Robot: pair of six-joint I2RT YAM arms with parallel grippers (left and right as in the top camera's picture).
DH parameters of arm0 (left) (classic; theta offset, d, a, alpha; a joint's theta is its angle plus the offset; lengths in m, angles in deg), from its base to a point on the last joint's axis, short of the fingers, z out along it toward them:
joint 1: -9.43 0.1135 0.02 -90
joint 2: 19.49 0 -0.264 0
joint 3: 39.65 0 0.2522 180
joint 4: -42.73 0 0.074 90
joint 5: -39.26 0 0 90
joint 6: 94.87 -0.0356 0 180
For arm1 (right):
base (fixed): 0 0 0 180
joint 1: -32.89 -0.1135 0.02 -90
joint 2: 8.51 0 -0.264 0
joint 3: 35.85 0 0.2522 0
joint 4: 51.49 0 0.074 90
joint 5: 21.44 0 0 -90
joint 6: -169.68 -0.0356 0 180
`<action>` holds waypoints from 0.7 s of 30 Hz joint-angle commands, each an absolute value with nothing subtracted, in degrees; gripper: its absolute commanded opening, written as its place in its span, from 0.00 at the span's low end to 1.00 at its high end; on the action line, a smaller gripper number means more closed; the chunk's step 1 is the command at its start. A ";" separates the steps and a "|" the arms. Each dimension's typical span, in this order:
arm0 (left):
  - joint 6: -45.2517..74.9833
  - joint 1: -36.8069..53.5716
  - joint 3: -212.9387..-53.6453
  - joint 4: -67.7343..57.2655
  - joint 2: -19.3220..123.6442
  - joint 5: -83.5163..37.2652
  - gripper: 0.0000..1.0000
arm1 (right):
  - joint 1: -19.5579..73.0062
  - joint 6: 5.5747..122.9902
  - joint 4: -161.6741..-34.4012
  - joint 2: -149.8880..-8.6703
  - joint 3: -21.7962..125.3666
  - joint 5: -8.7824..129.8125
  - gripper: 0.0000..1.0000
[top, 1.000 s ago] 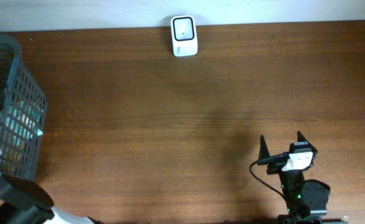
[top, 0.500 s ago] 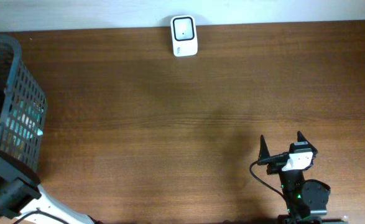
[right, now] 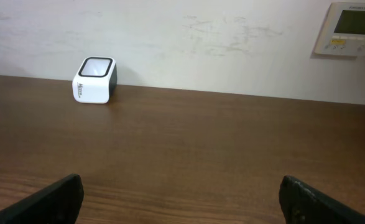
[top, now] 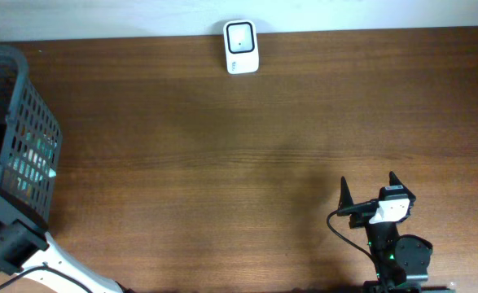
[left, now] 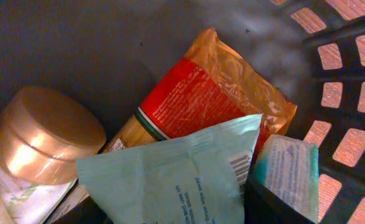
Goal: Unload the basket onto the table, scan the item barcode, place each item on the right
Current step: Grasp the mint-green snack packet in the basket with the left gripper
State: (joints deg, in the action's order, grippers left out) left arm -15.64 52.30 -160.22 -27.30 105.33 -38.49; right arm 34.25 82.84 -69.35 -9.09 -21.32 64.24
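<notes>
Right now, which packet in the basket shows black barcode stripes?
The big pale green plastic packet in the middle; the orange-and-red bag behind shows only small print.

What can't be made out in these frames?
- Left gripper: left wrist view, cut off by the bottom edge; grip on the teal packet unclear.
- Barcode: left wrist view, digits too small.
- Basket contents: overhead, hidden by the mesh wall.
- Scanner label: right wrist view, too small.

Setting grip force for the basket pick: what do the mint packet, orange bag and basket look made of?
Mint packet: thin matte plastic film, creased. Orange bag: glossy translucent film, crinkled with highlights. Basket: rigid grey moulded plastic, likely, given its lattice wall.
</notes>
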 commanded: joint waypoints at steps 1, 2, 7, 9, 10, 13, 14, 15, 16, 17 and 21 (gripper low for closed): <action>-16.33 52.48 -159.41 -26.97 106.33 -37.88 0.38 | 34.41 82.84 -69.33 -8.69 -21.77 64.74 0.99; -16.33 52.48 -159.39 -26.99 106.33 -37.86 0.24 | 34.41 82.84 -69.33 -8.69 -21.77 64.74 0.99; -12.90 52.48 -162.21 -28.30 106.16 -37.81 0.00 | 34.41 82.84 -69.33 -8.69 -21.77 64.74 0.99; -11.53 52.48 -166.21 -30.34 105.35 -37.40 0.00 | 34.41 82.84 -69.33 -8.69 -21.77 64.74 0.99; -10.98 52.46 -168.68 -31.54 104.45 -37.42 0.00 | 34.41 82.84 -69.33 -8.69 -21.77 64.74 0.99; -10.02 52.46 -176.72 -35.01 100.76 -37.40 0.00 | 34.41 82.84 -69.33 -8.69 -21.77 64.74 0.99; -8.95 52.46 -180.85 -36.57 98.66 -37.44 0.00 | 34.41 82.84 -69.33 -8.69 -21.77 64.74 0.99; -7.85 52.48 -183.37 -37.51 97.22 -37.44 0.00 | 34.41 82.84 -69.33 -8.69 -21.77 64.74 0.99; -6.83 52.46 -185.53 -38.29 95.82 -37.44 0.00 | 34.41 82.84 -69.33 -8.69 -21.77 64.74 0.99; -5.71 52.46 -187.45 -38.97 94.36 -37.42 0.00 | 34.41 82.84 -69.33 -8.69 -21.77 64.74 0.99; -3.99 49.88 -191.39 -40.15 84.30 -37.40 0.00 | 34.41 82.84 -69.33 -8.69 -21.77 64.74 0.99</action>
